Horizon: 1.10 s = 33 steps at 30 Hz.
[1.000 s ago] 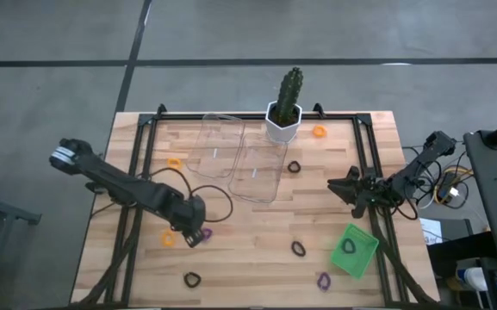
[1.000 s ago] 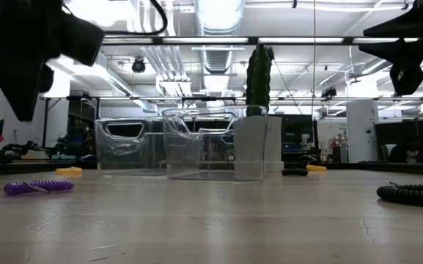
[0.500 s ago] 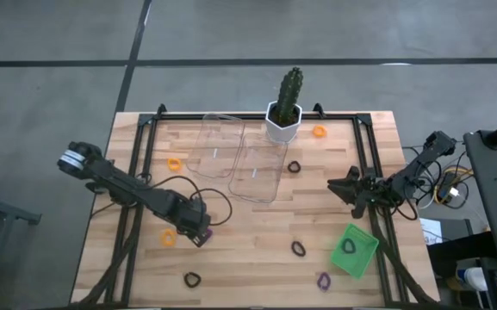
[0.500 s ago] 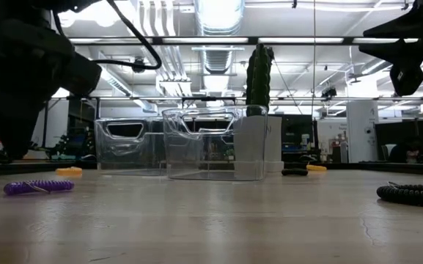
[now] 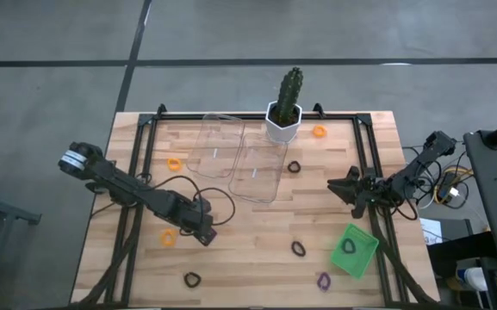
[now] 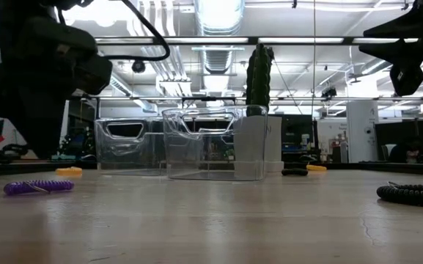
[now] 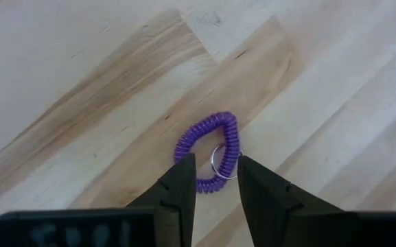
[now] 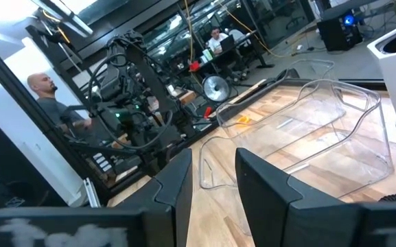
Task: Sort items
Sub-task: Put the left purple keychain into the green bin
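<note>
My left gripper [image 5: 205, 232] is open and hovers just above a purple coil loop [image 7: 208, 149] that lies flat on the table. In the left wrist view its fingers stand either side of the loop's near end, where a small metal ring [image 7: 222, 161] sits. The low view shows the purple loop [image 6: 39, 186] on the wood with the left gripper [image 6: 44, 143] clear above it. An orange loop [image 5: 169, 237] and a black loop [image 5: 192, 279] lie close by. My right gripper [image 5: 351, 191] waits open near the table's right side, beyond the green tray [image 5: 362, 258].
Two clear trays [image 5: 239, 159] and a cactus in a white pot [image 5: 284, 116] stand at the far middle. More loops lie scattered: orange [image 5: 174, 163], orange [image 5: 319, 132], black [image 5: 294, 167], black [image 5: 298, 249], purple [image 5: 323, 280]. One black loop [image 5: 349, 246] lies in the green tray.
My left gripper has moved toward the table's right and come down lower, ending over the purple loop, which it now mostly covers in the high view. The loop has stayed where it was.
</note>
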### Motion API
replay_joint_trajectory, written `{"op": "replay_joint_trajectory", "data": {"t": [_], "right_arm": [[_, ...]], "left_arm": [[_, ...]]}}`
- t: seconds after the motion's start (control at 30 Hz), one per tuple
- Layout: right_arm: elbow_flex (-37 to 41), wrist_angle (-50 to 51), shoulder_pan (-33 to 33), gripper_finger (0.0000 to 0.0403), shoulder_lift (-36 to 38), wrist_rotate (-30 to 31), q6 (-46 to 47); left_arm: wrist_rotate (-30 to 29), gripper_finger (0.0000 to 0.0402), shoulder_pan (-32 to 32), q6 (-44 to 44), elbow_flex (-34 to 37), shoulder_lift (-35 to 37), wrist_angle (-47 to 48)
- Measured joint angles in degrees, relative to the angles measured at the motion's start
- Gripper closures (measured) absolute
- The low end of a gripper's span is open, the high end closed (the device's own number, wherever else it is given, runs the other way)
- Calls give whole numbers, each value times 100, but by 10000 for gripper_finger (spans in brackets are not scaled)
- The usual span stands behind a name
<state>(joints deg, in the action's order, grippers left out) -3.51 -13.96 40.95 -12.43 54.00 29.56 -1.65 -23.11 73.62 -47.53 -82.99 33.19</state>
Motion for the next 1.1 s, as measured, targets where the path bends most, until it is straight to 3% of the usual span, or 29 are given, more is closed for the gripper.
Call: {"op": "replay_joint_trajectory", "data": {"t": [0.4,1.1], "right_arm": [[0,0,2,296,0,-2,0],[0,0,0,296,0,-2,0]], "left_arm": [[-241,300,-2,113,66,-14,19],[9,300,-4,469,289,-23,-227]]}}
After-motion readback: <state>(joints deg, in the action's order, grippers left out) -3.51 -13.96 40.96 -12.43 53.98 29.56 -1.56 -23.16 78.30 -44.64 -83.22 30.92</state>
